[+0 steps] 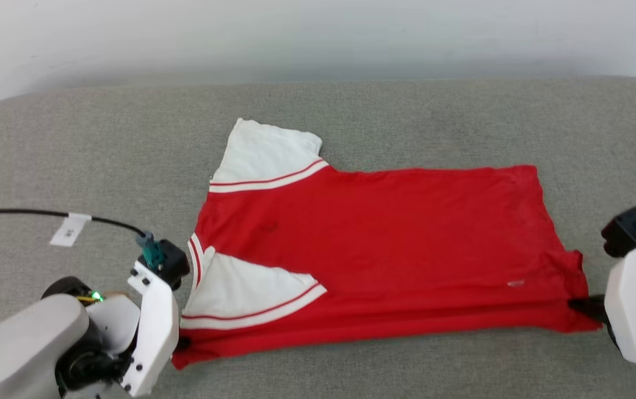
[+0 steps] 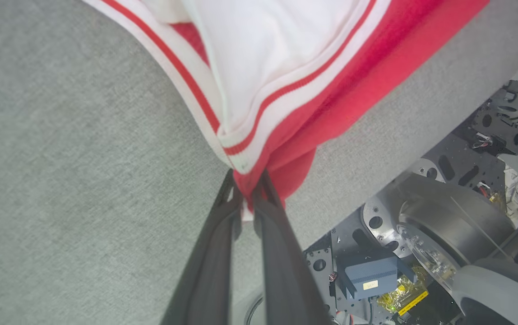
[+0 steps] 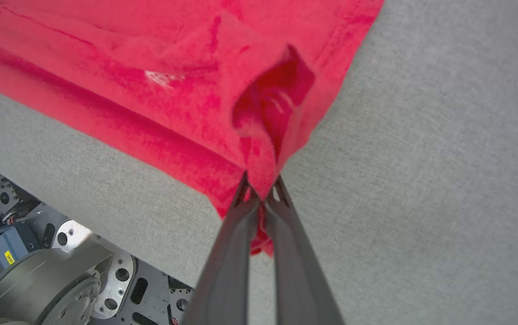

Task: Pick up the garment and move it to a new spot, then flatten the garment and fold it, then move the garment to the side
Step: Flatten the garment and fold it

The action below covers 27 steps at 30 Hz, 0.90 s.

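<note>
Left claw (image 2: 246,183) and right claw (image 3: 261,184) pinch near corners of the red, white-sleeved T-shirt (image 1: 379,233): limp, light fabric, likely best held there.

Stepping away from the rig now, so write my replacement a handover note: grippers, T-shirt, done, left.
Left gripper: shut on the red T-shirt at its near collar-end corner.
Right gripper: shut on its near hem corner.
T-shirt lies spread on the grey fabric surface, near white sleeve lying over the body.
Done: flattened.
Left: fold, move aside.
</note>
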Available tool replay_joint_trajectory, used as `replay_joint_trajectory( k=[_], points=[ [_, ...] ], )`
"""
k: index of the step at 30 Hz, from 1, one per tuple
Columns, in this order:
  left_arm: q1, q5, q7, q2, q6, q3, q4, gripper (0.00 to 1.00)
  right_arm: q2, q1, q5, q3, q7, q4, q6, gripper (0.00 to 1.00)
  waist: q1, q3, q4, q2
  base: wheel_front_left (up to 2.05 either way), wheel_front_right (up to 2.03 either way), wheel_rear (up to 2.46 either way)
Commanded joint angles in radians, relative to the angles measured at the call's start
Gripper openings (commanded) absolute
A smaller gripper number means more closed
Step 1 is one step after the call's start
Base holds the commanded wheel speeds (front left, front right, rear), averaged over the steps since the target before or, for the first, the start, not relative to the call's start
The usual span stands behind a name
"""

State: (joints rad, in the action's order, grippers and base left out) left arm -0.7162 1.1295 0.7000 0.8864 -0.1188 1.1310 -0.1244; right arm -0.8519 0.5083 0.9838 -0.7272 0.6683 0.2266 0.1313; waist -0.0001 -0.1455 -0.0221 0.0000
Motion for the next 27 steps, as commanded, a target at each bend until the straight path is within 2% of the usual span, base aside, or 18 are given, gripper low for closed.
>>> replay_joint_trajectory(
  k=[1,7,12,13,14,15,22,27],
  points=[
    [0.026,-0.002,0.003,0.013,0.007,0.01,0.011,0.0,-0.02,-0.039,0.013,0.009,-0.011,-0.017,-0.001,0.0,0.0001,0.003,0.003,0.0,0.0,0.0,0.0],
    [0.089,0.017,-0.008,0.025,0.028,0.031,0.049,0.0,-0.056,-0.169,0.03,0.042,-0.025,-0.052,-0.001,0.0,0.0001,-0.008,0.004,0.0,0.0,0.0,0.0],
    [0.116,0.026,-0.002,0.012,0.043,0.044,0.026,0.0,-0.014,-0.222,0.002,0.046,-0.005,-0.008,-0.001,0.0,0.0001,-0.023,-0.001,0.0,0.0,0.0,0.0],
    [0.112,0.021,-0.009,0.006,0.046,0.043,0.021,0.4,-0.008,-0.225,-0.01,0.043,-0.002,0.0,-0.001,0.0,0.0001,-0.025,-0.001,0.0,0.0,0.0,0.0],
    [0.105,0.012,-0.021,0.002,0.047,0.039,0.016,1.0,0.0,-0.225,-0.017,0.043,-0.001,0.004,-0.001,0.74,0.0001,-0.026,-0.001,0.0,0.0,0.0,0.0],
    [0.1,0.013,-0.028,0.0,0.048,0.035,0.012,1.0,0.01,-0.224,-0.02,0.051,-0.011,0.008,-0.001,1.0,0.0001,-0.025,-0.001,0.0,0.0,0.0,0.0],
    [0.023,0.044,-0.093,0.016,0.055,-0.06,0.013,1.0,0.015,-0.198,-0.097,0.115,-0.124,-0.043,-0.001,1.0,0.0001,-0.004,-0.002,0.0,0.0,0.0,0.0],
    [-0.081,-0.012,-0.175,0.017,0.071,-0.135,-0.01,1.0,0.051,-0.173,-0.189,0.207,-0.277,-0.089,-0.001,1.0,0.0001,-0.012,-0.018,0.0,0.0,0.0,0.0]
  ],
)
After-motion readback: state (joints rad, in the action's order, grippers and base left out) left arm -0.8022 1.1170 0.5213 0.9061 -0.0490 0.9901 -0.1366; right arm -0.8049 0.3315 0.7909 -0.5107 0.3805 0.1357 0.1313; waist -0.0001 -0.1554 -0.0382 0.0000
